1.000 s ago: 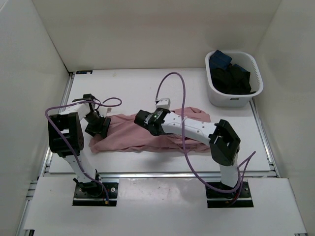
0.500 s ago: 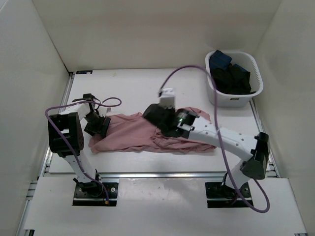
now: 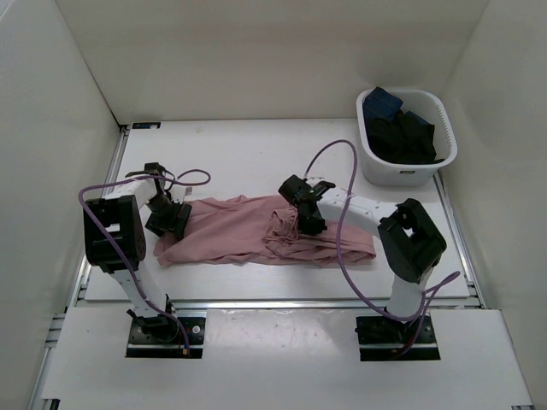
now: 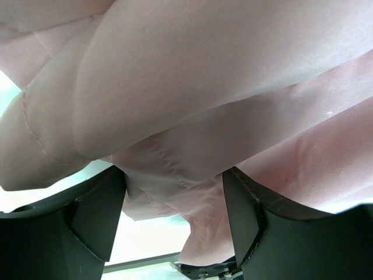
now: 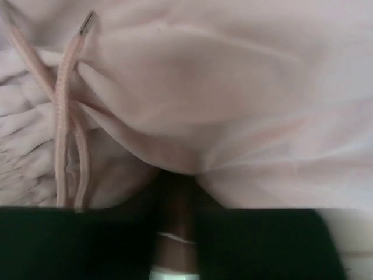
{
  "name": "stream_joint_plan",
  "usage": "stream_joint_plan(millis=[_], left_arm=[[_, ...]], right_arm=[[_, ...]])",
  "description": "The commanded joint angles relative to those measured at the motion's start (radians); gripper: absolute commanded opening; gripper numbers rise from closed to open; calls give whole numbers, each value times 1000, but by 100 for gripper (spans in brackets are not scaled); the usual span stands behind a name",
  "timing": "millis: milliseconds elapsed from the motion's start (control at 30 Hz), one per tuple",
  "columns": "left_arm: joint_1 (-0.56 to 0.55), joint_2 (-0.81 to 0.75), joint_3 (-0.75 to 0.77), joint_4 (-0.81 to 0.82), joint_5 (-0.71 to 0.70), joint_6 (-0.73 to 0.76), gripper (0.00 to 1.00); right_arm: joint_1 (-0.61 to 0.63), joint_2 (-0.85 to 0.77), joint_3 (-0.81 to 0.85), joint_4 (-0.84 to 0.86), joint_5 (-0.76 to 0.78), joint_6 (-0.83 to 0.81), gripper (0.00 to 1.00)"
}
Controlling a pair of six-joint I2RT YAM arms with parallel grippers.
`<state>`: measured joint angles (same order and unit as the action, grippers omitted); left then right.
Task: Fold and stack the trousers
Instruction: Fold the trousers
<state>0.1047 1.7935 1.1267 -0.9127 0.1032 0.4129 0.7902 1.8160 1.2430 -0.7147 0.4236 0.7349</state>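
The top camera is looking down from above and behind the arms, well away from both pincers, taking in the whole bench (image 3: 239, 154). Each wrist camera is staring forward along its own pincer, the left pincer (image 4: 173, 186) and the right pincer (image 5: 175, 195), very near the trousers (image 3: 226, 232). All three views are sharing that pink cloth.

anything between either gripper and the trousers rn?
Nothing visible. The left gripper stands open astride the left end of the trousers. The right gripper is slightly open at the fabric beside the drawstring, about mid-garment.
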Motion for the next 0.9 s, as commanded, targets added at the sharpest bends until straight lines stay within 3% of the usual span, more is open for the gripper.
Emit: stream_joint_plan(millis=[0, 67, 133, 233, 267, 333, 567, 733, 767, 800, 867], left_arm=[[3, -37, 24, -3, -19, -6, 77], [3, -46, 24, -3, -19, -6, 77], [3, -46, 24, -3, -19, -6, 78], [3, -55, 24, -3, -19, -6, 78], [3, -56, 24, -3, -19, -6, 78], [3, -56, 24, -3, -19, -6, 78], [3, -56, 24, -12, -19, -6, 78], [3, -56, 24, -12, -19, -16, 78], [3, -56, 24, -12, -19, -16, 78], [3, -56, 15, -12, -28, -16, 78], [3, -56, 15, -12, -28, -16, 78]], right_arm=[[-19, -145, 98, -52, 45, -37, 43], [-54, -259, 84, -61, 84, -23, 73], [-146, -366, 37, -71, 72, -11, 90], [-323, -479, -126, 5, -101, -44, 99], [-432, -495, -170, 35, -191, -96, 99], [-518, -504, -264, 104, -427, -136, 99], [-701, -454, -457, 418, -656, -224, 99], [-720, -402, -575, 454, -692, -215, 96], [-720, -402, -588, 454, -692, -215, 93], [-720, -386, -588, 454, -701, -215, 76], [-739, -374, -597, 454, -712, -224, 56]])
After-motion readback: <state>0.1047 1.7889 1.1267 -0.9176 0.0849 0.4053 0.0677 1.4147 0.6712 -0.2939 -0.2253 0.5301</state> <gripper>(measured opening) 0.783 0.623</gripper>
